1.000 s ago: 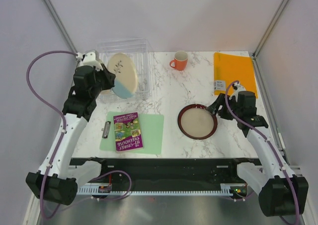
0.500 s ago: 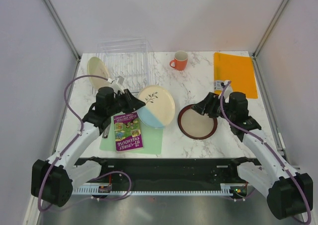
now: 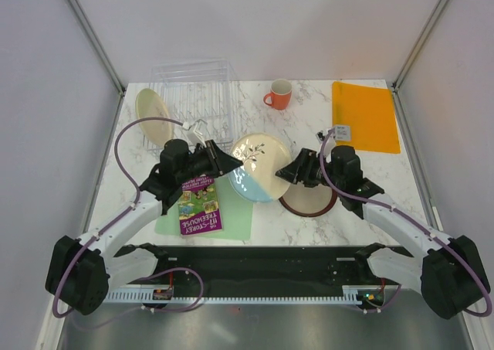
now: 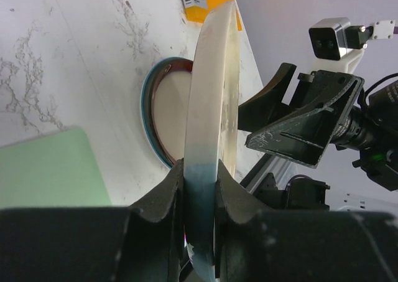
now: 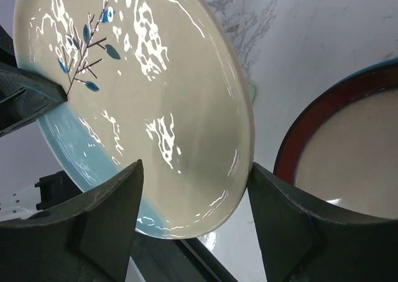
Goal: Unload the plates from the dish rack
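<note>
My left gripper (image 3: 229,164) is shut on the blue rim of the blue-and-cream sprig plate (image 3: 258,167) and holds it tilted above the table's middle. In the left wrist view the plate (image 4: 211,101) stands edge-on between the closed jaws. My right gripper (image 3: 290,172) is open at the plate's right edge; in the right wrist view the plate (image 5: 137,95) sits between its spread fingers (image 5: 109,216), unclamped. The dark-red-rimmed plate (image 3: 312,203) lies flat under the right gripper. The pale yellow-green plate (image 3: 152,107) stands in the left end of the clear dish rack (image 3: 197,95). The watermelon plate is out of view.
An orange mug (image 3: 279,94) stands behind the plates. An orange mat (image 3: 364,114) with a small card lies at the back right. A light green mat (image 3: 235,207) with a book (image 3: 199,203) lies at the front left.
My left arm carried the blue-and-cream plate from the rack out to the table's middle. My right gripper moved left off the dark-red-rimmed plate to the carried plate's edge.
</note>
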Controlling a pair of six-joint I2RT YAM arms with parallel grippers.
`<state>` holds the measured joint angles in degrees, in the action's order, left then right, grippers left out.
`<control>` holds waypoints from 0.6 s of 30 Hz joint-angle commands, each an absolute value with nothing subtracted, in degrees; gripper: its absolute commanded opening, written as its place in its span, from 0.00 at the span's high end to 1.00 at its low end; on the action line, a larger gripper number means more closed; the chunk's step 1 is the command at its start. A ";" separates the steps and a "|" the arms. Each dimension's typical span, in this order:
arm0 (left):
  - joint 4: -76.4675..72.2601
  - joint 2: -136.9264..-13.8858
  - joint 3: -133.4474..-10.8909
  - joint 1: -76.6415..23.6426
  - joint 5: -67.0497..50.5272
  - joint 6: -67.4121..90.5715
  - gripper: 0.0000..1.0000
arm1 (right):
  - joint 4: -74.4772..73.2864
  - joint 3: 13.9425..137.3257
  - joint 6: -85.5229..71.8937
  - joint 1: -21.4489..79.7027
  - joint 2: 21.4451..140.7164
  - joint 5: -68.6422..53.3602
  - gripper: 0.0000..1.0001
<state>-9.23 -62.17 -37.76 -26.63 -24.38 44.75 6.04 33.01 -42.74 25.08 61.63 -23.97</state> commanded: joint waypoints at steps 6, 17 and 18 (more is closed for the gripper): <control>-23.73 -60.21 -37.53 -27.51 -28.74 51.86 0.98 | 13.89 32.17 -44.65 27.60 65.13 -22.15 0.55; -12.50 -57.83 -38.57 -27.51 -23.04 44.05 0.58 | 2.74 34.79 -40.00 27.33 53.29 -12.07 1.00; -8.04 -57.57 -39.02 -27.51 -20.59 41.16 0.55 | 0.90 35.50 -38.60 26.90 51.87 -10.48 1.00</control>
